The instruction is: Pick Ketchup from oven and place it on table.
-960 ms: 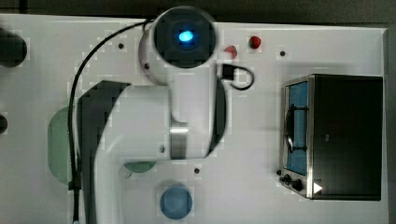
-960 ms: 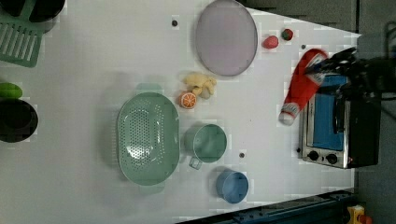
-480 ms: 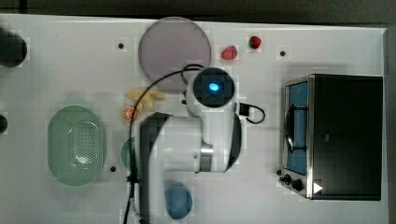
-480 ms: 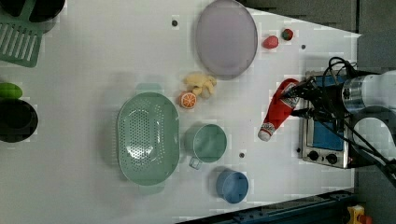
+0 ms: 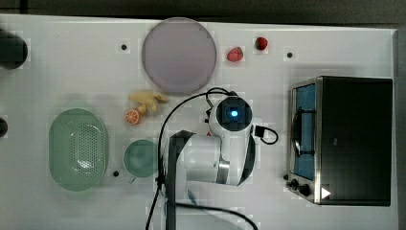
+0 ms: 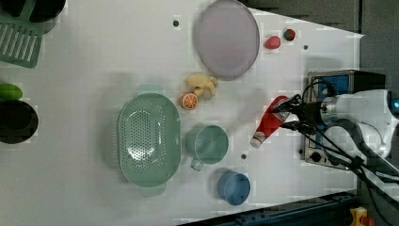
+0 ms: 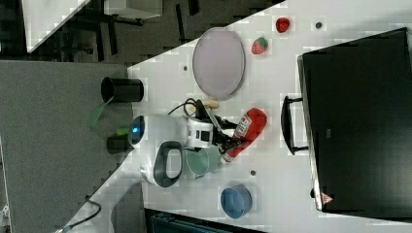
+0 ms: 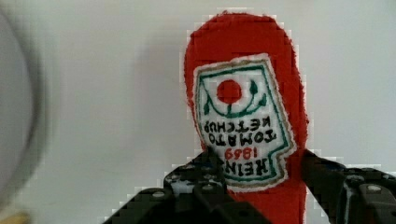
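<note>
Above the table [image 6: 117,56], well clear of the oven [image 6: 336,82], the ketchup [image 6: 268,127] is clamped between the fingers of the gripper [image 6: 288,116], cap tilted downward, apparently not touching the surface.

In the left view: colander [image 6: 149,136], mug [image 6: 208,144] at its 3 o'clock, blue bowl [image 6: 234,188] at 4, plate [image 6: 227,38] at 1, 2 strawberries [image 6: 272,42].

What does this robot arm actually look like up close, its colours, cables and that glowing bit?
The arm is made of rounded, glossy white segments with dark grey or black bands at the joints. A round dark cap with a glowing blue light sits on one segment. Black cables loop along it. The gripper is black, with two slim dark fingers.
</note>
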Robot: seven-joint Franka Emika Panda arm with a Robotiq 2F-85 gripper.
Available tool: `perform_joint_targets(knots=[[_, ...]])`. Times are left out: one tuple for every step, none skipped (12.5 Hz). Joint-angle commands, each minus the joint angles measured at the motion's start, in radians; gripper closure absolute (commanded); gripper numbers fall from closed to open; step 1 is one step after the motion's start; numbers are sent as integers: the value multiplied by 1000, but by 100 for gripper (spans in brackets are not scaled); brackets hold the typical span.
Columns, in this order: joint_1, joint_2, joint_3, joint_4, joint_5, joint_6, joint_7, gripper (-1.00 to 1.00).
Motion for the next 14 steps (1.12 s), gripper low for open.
perform_joint_targets(knots=[[15, 95, 17, 44, -2, 96, -25, -38], [15, 106, 17, 41, -2, 119, -25, -59], [15, 111, 18, 38, -2, 147, -25, -92], [16, 92, 18, 48, -1, 157, -23, -100], [16, 68, 17, 61, -1, 157, -23, -100], [16, 37, 17, 78, -1, 155, -23, -100], [16, 3, 18, 97, -1, 147, -23, -100], [17, -40, 19, 124, -1, 121, -23, -100], [17, -80, 19, 157, -1, 59, -23, -100], [16, -123, 15, 211, -1, -66, -23, -100], [15, -146, 14, 247, -1, -145, -23, -100], [15, -165, 14, 285, -1, -204, -23, -100], [15, -182, 15, 324, -1, -249, -20, -100], [15, -195, 15, 364, -1, -294, -14, -100]])
